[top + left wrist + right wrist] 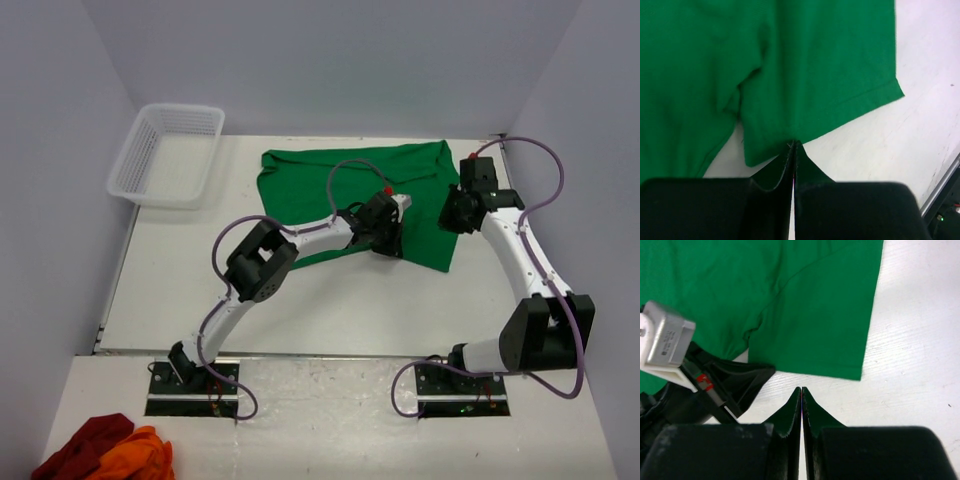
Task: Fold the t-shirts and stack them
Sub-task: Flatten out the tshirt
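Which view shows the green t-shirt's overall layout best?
Top external: the green t-shirt shows nearly whole there, spread flat on the table, with the left arm reaching over its near edge and the right arm at its right edge. The left wrist and right wrist views each show only a close-up of its near edge and one corner.

Plain bright green t-shirt (350,185), no print, on a white table (330,310).
Left of the t-shirt, a white mesh basket (128,160); well to its near left, a dark red cloth (85,442) and an orange cloth (140,460); left arm (320,235) and right arm (515,250) white with black joints.
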